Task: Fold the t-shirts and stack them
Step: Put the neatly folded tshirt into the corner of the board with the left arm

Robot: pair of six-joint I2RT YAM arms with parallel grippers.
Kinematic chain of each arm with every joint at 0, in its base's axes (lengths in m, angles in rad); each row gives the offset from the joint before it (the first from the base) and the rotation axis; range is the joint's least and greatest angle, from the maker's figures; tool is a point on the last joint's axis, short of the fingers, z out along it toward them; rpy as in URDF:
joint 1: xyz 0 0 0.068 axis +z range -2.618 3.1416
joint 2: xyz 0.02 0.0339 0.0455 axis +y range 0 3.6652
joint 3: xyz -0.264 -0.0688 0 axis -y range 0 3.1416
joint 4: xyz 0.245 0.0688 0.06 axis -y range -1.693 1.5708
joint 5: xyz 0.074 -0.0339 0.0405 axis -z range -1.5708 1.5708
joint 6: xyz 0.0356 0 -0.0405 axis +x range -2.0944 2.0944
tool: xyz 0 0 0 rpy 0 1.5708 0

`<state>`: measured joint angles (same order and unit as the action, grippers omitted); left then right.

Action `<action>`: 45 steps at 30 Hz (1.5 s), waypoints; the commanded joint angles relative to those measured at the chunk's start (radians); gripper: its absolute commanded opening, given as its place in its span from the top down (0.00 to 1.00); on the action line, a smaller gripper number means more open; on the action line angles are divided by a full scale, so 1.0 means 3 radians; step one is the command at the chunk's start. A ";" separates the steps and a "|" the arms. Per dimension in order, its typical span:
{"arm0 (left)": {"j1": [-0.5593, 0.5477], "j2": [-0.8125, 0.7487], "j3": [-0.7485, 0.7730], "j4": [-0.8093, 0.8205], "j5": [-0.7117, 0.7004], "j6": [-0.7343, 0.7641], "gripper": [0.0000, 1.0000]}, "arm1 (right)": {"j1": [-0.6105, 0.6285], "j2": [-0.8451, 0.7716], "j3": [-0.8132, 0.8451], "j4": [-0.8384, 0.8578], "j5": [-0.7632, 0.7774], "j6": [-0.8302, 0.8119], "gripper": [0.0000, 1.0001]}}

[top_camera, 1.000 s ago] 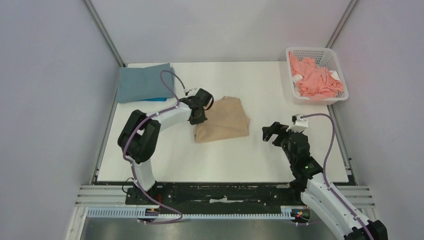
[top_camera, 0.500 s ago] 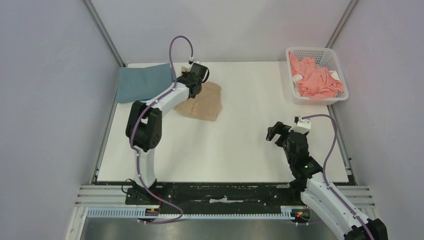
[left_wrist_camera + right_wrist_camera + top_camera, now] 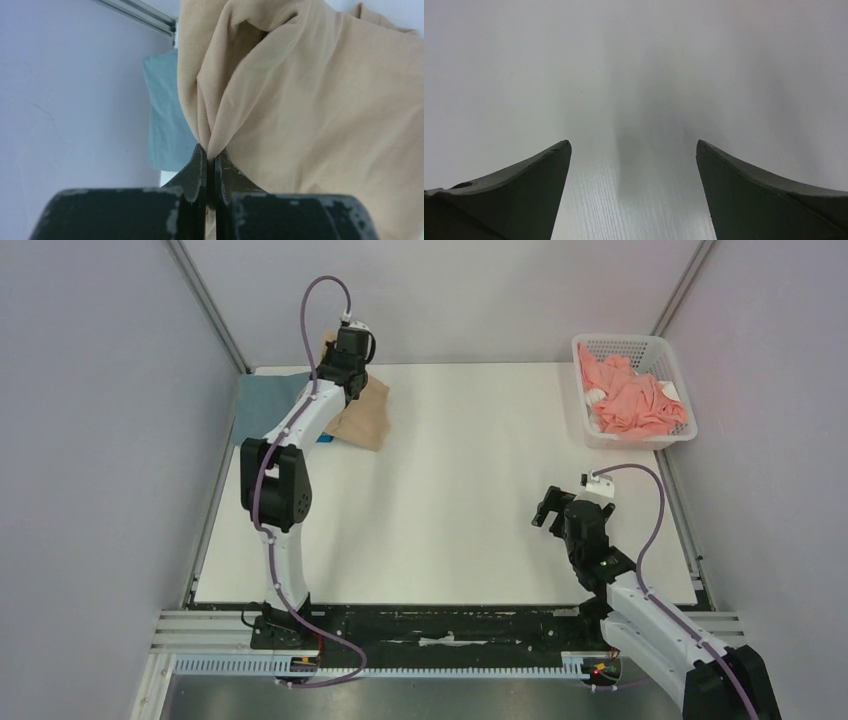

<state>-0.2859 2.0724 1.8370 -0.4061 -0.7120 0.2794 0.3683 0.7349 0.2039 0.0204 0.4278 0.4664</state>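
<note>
From above, the left gripper (image 3: pixel 338 348) has swung the tan shirt (image 3: pixel 365 418) from mid-table to the grey-blue shirt (image 3: pixel 268 405), so stacking looks close; its wrist view shows fingers (image 3: pixel 197 170) pinching tan cloth, and the right wrist view shows the right gripper (image 3: pixel 634 150) gaping wide, empty.

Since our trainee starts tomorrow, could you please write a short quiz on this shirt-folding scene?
1. Where is the pink shirt?
2. What do the left fingers grip? A the tan shirt; B the grey-blue shirt; C nothing.
3. True or false: the right fingers are shut.

Key: 1 in the basket; 2 A; 3 false, they are open and empty.
</note>
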 commanded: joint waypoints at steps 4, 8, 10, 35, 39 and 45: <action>0.0093 -0.0131 0.0514 0.0203 -0.0123 0.0372 0.98 | -0.0012 0.0205 0.0175 0.0043 0.0161 -0.0075 0.02; 0.0095 -0.0183 0.0642 0.0179 -0.0125 0.0426 0.98 | -0.0009 0.0214 0.0174 0.0067 0.0126 -0.0106 0.02; 0.0098 -0.0208 0.0705 0.0139 -0.0080 0.0434 0.98 | -0.0009 0.0210 0.0170 0.0075 0.0131 -0.0106 0.02; 0.0674 0.0175 0.0602 0.0350 0.0301 0.0497 0.98 | -0.0009 0.0089 0.0063 0.0119 0.0112 -0.0140 0.02; 0.0865 0.0286 0.0575 0.0487 0.0403 0.0459 0.98 | -0.0011 0.0103 0.0067 0.0123 0.0214 -0.0162 0.02; 0.1055 0.0557 0.0599 0.0777 0.0362 0.0612 0.98 | -0.0008 0.0206 0.0113 0.0117 0.0248 -0.0192 0.02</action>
<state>-0.0090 2.2028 2.0022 -0.3233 -0.5842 0.3954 0.3683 0.7792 0.2134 0.0269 0.4641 0.4248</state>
